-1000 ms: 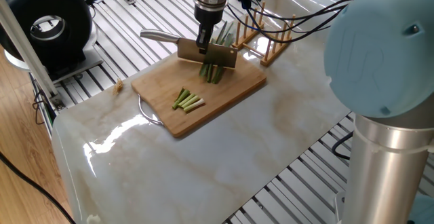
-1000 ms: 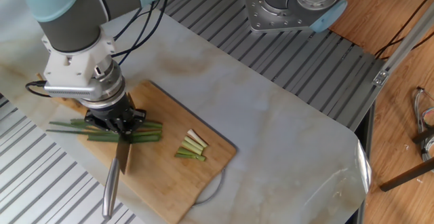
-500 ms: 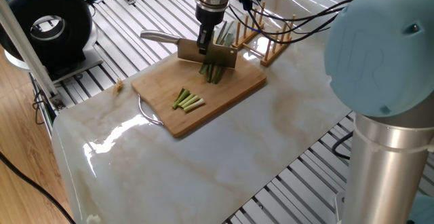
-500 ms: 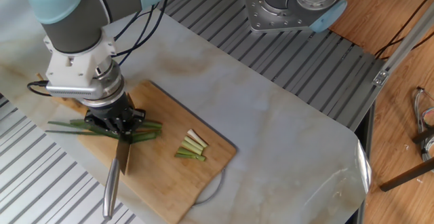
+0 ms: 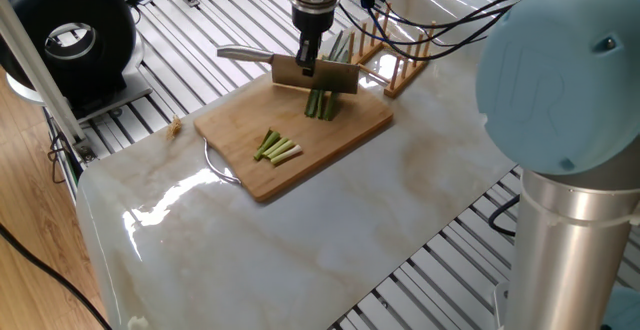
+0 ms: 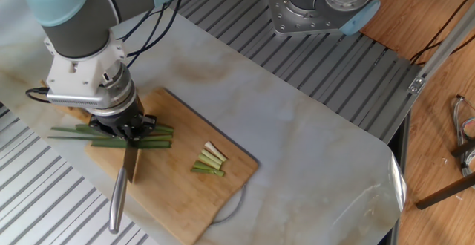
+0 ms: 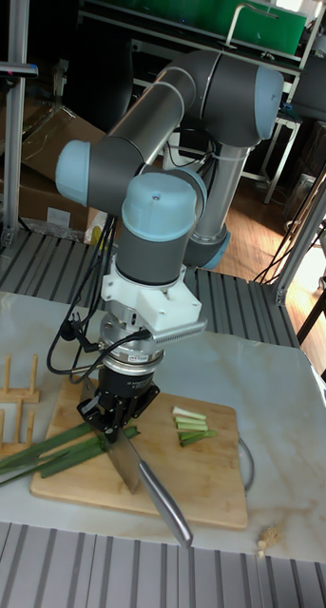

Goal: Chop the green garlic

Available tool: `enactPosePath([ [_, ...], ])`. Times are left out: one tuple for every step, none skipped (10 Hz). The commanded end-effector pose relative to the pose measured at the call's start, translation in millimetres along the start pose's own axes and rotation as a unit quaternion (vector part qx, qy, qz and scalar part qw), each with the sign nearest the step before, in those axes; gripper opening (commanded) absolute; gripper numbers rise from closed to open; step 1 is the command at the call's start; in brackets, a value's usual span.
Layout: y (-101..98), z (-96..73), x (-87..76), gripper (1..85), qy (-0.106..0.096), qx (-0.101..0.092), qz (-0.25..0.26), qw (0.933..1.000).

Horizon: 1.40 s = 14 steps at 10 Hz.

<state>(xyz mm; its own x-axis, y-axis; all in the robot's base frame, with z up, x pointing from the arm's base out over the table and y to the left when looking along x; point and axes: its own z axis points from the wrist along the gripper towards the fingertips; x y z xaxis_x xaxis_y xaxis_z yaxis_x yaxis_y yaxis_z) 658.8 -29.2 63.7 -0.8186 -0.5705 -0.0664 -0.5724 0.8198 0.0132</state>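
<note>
Long green garlic stalks (image 5: 322,102) (image 6: 152,144) (image 7: 58,452) lie across the far end of the wooden cutting board (image 5: 350,135) (image 6: 178,200) (image 7: 182,494). A few short cut pieces (image 5: 277,148) (image 6: 209,160) (image 7: 191,425) rest near the board's middle. My gripper (image 5: 307,65) (image 6: 128,132) (image 7: 112,434) is shut on a knife (image 5: 315,73) (image 6: 128,172) (image 7: 134,470) by the blade's spine. The blade hangs just above the stalks, with the steel handle (image 5: 243,55) (image 6: 116,204) (image 7: 167,513) sticking out sideways.
A wooden peg rack (image 5: 395,65) (image 7: 12,389) stands just beyond the board by the stalks' leafy ends. A black round device (image 5: 70,35) sits at the table's far corner. Cables (image 5: 440,20) trail from the arm. Marble tabletop (image 5: 300,250) stretches in front of the board.
The knife and my gripper have shifted slightly toward the stalks' leafy end. The stalks have moved a little along with them.
</note>
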Motion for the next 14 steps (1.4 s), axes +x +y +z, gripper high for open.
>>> enactPosePath([
  [7.1,-0.2,-7.0,1.3,-0.01,-0.009,0.01,0.9999],
  [7.8,-1.5,-9.9,1.3,-0.016,-0.009,0.012,0.9998],
  [5.6,-3.3,-11.0,1.3,-0.021,-0.007,0.009,0.9997],
  [3.0,-4.1,-9.4,1.3,-0.02,-0.004,0.007,0.9998],
  [2.6,-3.7,-7.9,1.3,-0.018,-0.003,0.005,0.9998],
  [3.4,-2.9,-8.2,1.3,-0.017,-0.003,0.005,0.9998],
  [4.5,-2.7,-10.0,1.3,-0.02,-0.005,0.003,0.9998],
  [6.2,-2.8,-11.6,1.3,-0.024,-0.008,0.003,0.9997],
  [7.3,-2.4,-12.4,1.3,-0.024,-0.01,0.002,0.9997],
  [5.3,-0.6,-11.7,1.3,-0.021,-0.004,0.004,0.9998],
  [4.2,2.1,-13.5,1.3,-0.021,0.002,0.007,0.9998],
  [5.4,6.7,-17.0,1.3,-0.023,0.004,0.01,0.9997],
  [8.6,13.1,-22.3,1.3,-0.029,0.005,0.012,0.9995],
  [10.9,17.8,-24.8,1.3,-0.033,0.004,0.013,0.9994],
])
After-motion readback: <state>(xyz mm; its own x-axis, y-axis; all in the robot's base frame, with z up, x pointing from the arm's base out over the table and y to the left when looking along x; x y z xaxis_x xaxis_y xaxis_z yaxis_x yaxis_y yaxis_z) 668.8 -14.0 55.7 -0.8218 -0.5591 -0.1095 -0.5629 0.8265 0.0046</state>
